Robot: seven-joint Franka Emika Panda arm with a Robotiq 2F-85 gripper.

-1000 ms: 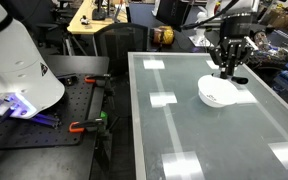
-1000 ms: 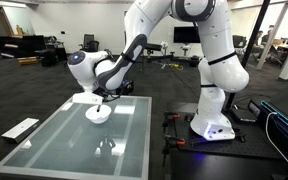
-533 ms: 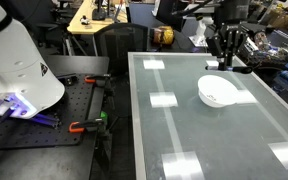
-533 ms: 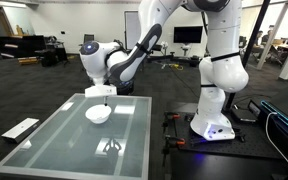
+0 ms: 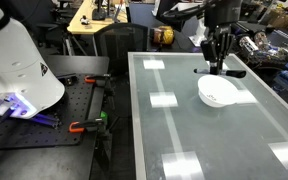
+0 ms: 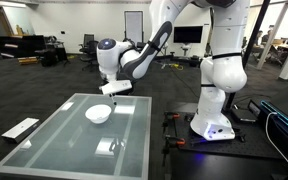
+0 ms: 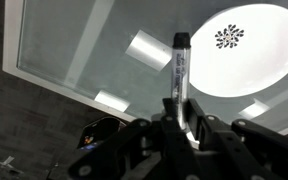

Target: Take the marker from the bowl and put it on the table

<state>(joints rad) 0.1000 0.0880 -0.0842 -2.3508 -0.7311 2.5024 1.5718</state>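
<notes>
My gripper [image 5: 217, 67] is shut on the marker [image 5: 227, 73], a thin black pen held roughly level a little above the far rim of the white bowl [image 5: 218, 92]. In the wrist view the marker [image 7: 178, 68] sticks out from between the jaws of the gripper [image 7: 176, 115], with the empty bowl [image 7: 246, 60] below and to the right. The bowl stands on the pale green-grey glass table [image 5: 184, 130]. In an exterior view the gripper [image 6: 112, 91] hangs just above and beside the bowl [image 6: 99, 113] on the table [image 6: 64, 145].
A black perforated bench with orange-handled clamps [image 5: 79, 105] and the robot's white base [image 5: 19, 60] stand beside the table. Desks and office clutter lie behind it. A flat white object [image 6: 22, 127] lies on the floor past the table.
The gripper has risen a little with the marker in it and now holds it above the bowl's rim. The bowl has stayed in place.
</notes>
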